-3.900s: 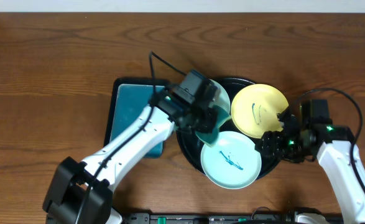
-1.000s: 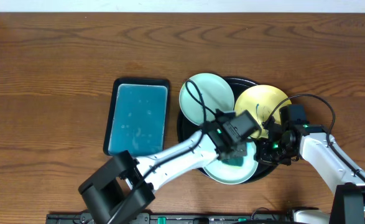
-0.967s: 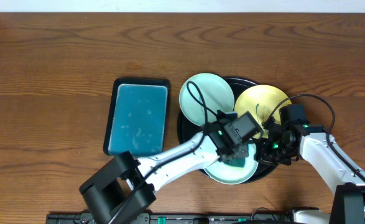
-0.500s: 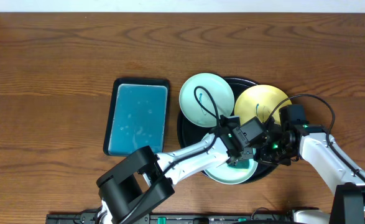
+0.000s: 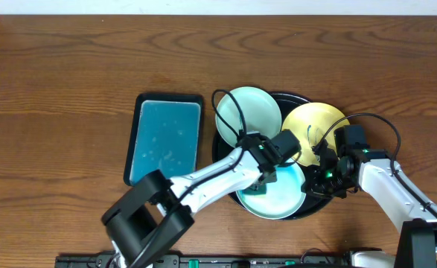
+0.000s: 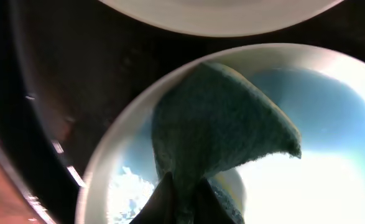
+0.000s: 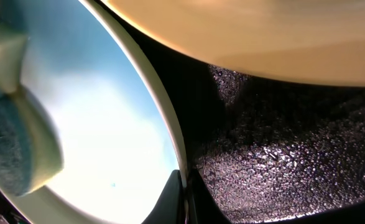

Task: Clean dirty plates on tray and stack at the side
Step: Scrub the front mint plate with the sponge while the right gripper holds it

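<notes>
The black round tray carries three plates: a mint one at the back left, a yellow one with a teal mark at the back right, and a mint one at the front. My left gripper is shut on a teal sponge, which presses on the front plate's left part. My right gripper is shut on that plate's right rim, with the yellow plate just beyond it. In the overhead view the right gripper sits at the tray's right side.
A rectangular teal tray with a dark rim lies left of the round tray. The tray's pebbled black floor shows between the plates. Bare wooden table stretches to the left and back. Cables loop over both arms.
My left gripper has dragged the sponge from the front plate's right side toward its left and back. The right gripper has come down and shut on the rim.
</notes>
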Motion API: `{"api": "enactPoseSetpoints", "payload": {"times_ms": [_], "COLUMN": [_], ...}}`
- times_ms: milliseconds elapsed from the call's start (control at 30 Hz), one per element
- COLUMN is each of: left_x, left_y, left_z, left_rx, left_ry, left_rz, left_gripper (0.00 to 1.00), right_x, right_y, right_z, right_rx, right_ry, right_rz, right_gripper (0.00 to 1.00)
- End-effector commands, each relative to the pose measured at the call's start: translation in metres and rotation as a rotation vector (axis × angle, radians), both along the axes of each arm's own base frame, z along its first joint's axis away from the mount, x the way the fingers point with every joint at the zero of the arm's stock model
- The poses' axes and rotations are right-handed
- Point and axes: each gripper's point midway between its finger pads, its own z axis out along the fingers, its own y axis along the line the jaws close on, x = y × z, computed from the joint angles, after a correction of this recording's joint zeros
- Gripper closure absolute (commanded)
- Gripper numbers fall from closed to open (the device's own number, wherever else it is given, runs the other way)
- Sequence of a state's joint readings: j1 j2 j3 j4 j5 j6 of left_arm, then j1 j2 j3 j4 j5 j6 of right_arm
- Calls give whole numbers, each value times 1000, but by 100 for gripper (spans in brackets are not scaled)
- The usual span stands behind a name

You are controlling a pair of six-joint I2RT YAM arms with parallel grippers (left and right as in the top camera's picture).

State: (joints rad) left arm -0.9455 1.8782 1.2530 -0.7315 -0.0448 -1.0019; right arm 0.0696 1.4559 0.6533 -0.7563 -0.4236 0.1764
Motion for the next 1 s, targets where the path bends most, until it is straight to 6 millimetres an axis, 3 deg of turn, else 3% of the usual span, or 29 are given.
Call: {"api": "enactPoseSetpoints", "payload": {"times_ms": [0, 133, 267, 500, 733, 967], "left_x": [10, 12, 18, 17, -11, -30], "left_y": [18, 13, 2, -27, -78, -86], "left_z": [26, 60, 68, 37, 4, -22], "left_rx": [11, -65, -141, -193, -270, -227], "left_ry": [-74, -139, -166, -134, -71, -42], "left_rz": [-97, -134, -48, 61, -12, -59], "left_gripper": [93, 92, 92, 93, 93, 92], "right_x": [-1, -1, 0, 0, 0, 0], "right_y": [-8, -8, -7, -7, -7, -7], "right_z": [-5, -5, -5, -5, -5, -5], "right_rx": [-53, -53, -53, -53, -53, -53], "right_ry": [5, 4, -2, -2, -2, -2], "right_rz": [2, 1, 1, 1, 1, 1], "right_gripper": [95, 94, 97, 99, 99, 99]}}
